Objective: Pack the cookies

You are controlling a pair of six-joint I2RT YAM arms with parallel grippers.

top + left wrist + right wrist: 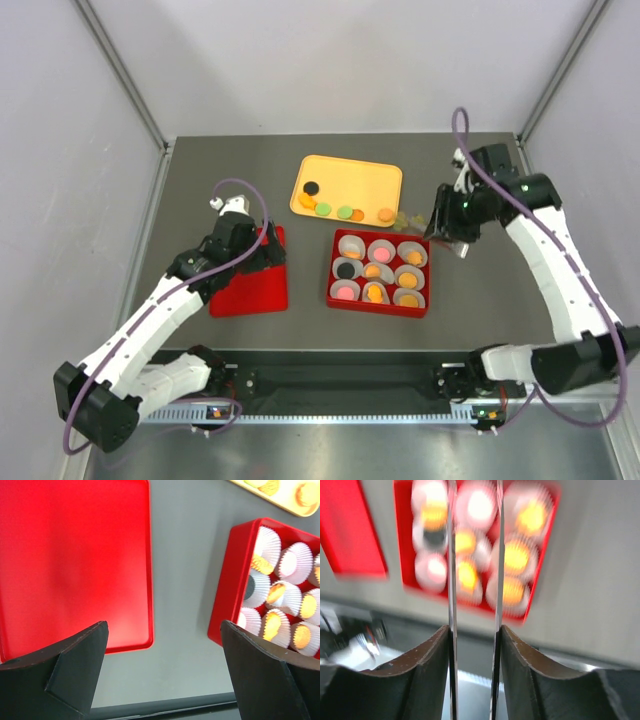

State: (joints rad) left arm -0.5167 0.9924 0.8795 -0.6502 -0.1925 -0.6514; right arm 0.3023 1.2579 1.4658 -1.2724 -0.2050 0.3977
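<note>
Cookies (322,209) line the yellow tray's (375,178) near edge for picking; right hand (474,635) narrowed, load unclear; left hand (162,625) spread, parked aside.

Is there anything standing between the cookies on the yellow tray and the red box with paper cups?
Nothing visible does. The cookies lie along the near edge of the yellow tray; only a strip of table separates it from the open red box. The red lid lies aside, left.

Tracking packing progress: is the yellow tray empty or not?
Not empty: a black cookie and green and orange cookies lie on the yellow tray.
</note>
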